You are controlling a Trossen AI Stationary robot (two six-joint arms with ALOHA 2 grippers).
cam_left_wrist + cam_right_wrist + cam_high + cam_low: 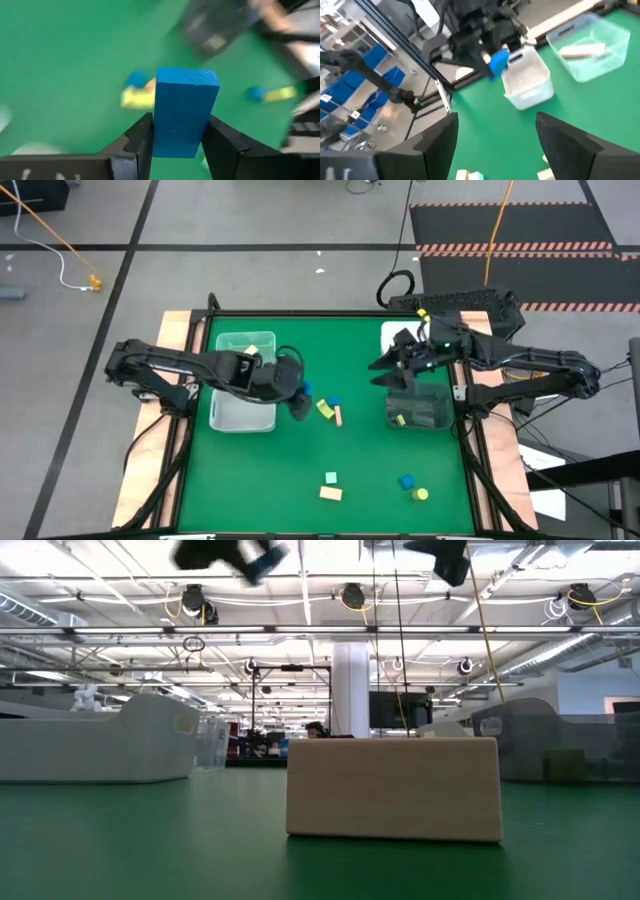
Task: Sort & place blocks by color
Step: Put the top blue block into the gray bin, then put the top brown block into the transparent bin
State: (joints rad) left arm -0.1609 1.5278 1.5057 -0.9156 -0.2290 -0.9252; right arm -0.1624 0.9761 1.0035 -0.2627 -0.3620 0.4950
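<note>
Currently my left gripper (176,145) clamps the blue block (184,112) above the green surface (350,450); I'd carry it level to its bin before releasing, right gripper (497,135) partly open, moving.

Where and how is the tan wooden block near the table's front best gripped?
Probably from straight above, fingers on its two short ends: the tan wooden block lies flat, and the mint green cube crowds one long side.

Open green tabletop (250,480) lies at my 6 o'clock; yellow block (325,409) crowds 3 o'clock.
</note>
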